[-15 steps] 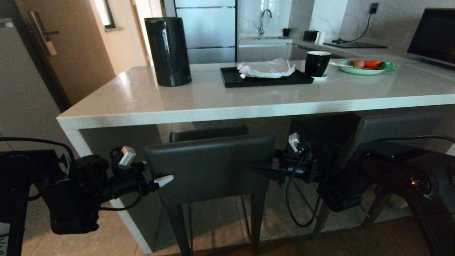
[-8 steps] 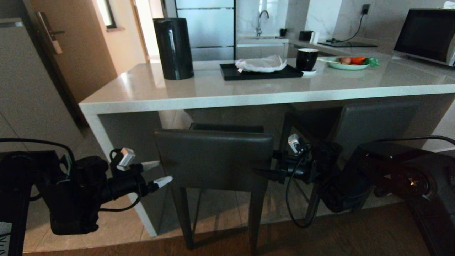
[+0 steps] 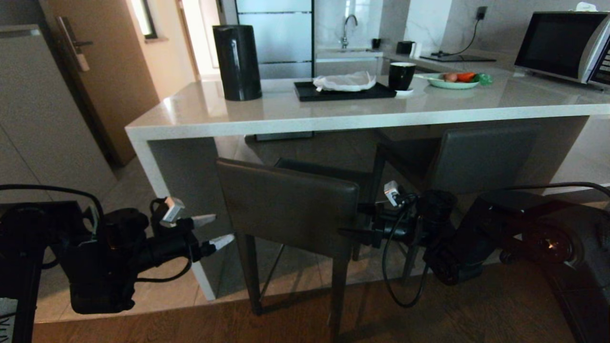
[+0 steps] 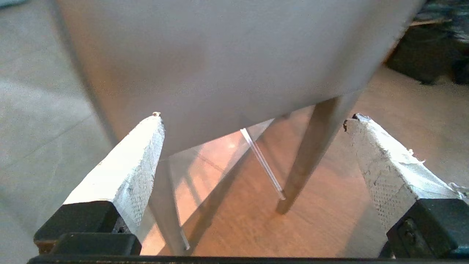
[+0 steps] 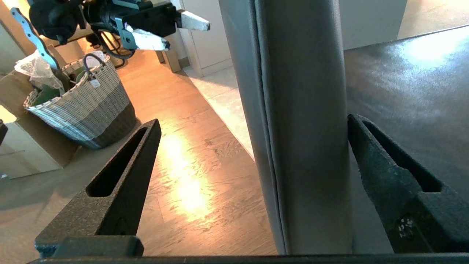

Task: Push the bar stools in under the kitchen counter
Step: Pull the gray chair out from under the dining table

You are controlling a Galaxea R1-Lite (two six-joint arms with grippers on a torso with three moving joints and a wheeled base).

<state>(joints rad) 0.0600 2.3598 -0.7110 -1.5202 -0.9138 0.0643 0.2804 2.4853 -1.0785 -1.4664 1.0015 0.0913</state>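
Observation:
The near bar stool (image 3: 286, 209) stands in front of the kitchen counter (image 3: 305, 121), its dark grey backrest turned at an angle. My left gripper (image 3: 212, 231) is open just off the backrest's left end; the left wrist view shows the backrest (image 4: 227, 66) ahead of its taped fingers (image 4: 139, 165). My right gripper (image 3: 357, 221) is open around the backrest's right edge (image 5: 300, 128), one finger on either side of it. The second bar stool (image 3: 481, 157) sits further right, tucked under the worktop.
On the counter stand a black cylinder (image 3: 237, 62), a black tray (image 3: 305, 93) with a white bag, a mug (image 3: 401, 75), a plate of vegetables (image 3: 452, 80) and a microwave (image 3: 557, 45). A wicker basket (image 5: 84, 102) stands on the wood floor.
The whole view has drawn back from the counter, so the camera moved. The near stool's backrest now looks turned, with its right end nearer me. Both grippers stay open beside it.

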